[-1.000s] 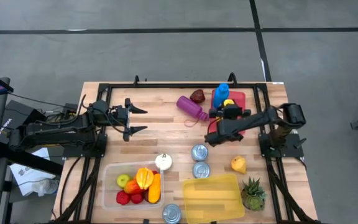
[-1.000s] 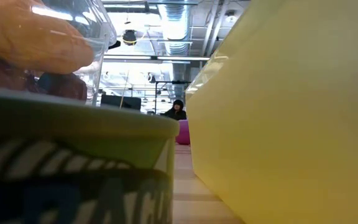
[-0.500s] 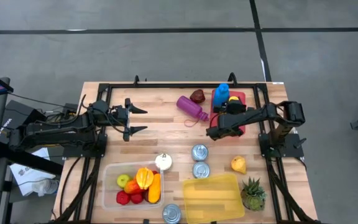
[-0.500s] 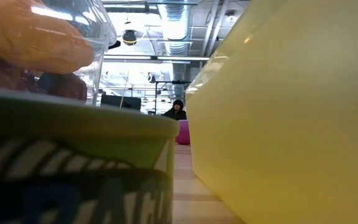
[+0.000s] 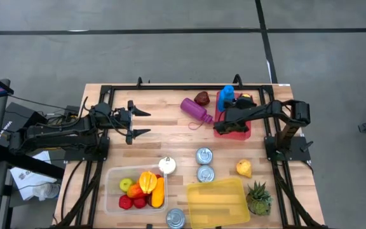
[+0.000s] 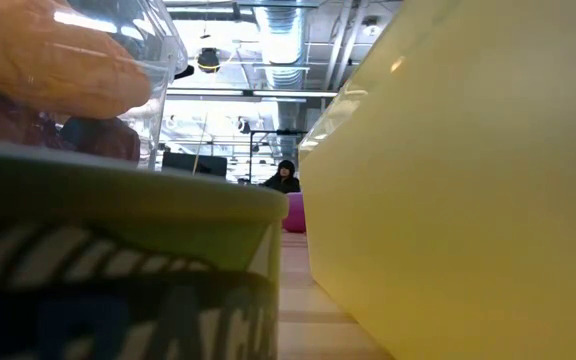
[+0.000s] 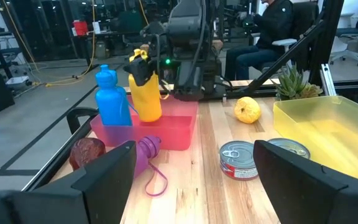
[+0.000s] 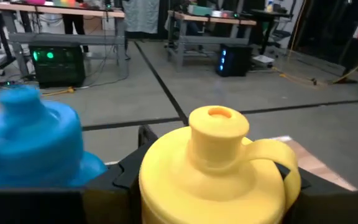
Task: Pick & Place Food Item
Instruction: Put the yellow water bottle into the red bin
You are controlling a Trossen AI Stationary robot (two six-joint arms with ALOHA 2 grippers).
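Observation:
My right gripper point(image 5: 239, 107) is shut on a yellow bottle point(image 8: 213, 165) that has a spout cap and a side loop. It holds the bottle upright over the red bin point(image 5: 236, 131) at the table's far right, beside a blue bottle point(image 7: 112, 98) standing in that bin. In the left wrist view the yellow bottle point(image 7: 145, 93) has its base down near the bin's rim; whether it rests in the bin, I cannot tell. My left gripper point(image 5: 141, 123) waits open and level over the table's left part, holding nothing. My right gripper pinches the yellow bottle's upper body below the cap point(image 7: 143, 73) between its two fingers, one finger point(image 8: 124, 173) on each side of the shoulder. The fingers come in about level from the table's right side. The bottle stays upright.
A purple bottle point(image 5: 196, 110) lies beside a dark red item point(image 5: 201, 98). Two cans point(image 5: 204, 156) stand mid-table and a third point(image 5: 175, 218) by the near edge. Also there: a clear tub of fruit point(image 5: 113, 191), yellow bin point(image 5: 216, 202), lemon point(image 5: 244, 167), pineapple point(image 5: 258, 198), white bulb point(image 5: 166, 165).
My right arm has swung toward the table's far right corner, carrying the yellow bottle a little deeper over the red bin, and has sunk slightly. The bottle has stayed upright in the hold.

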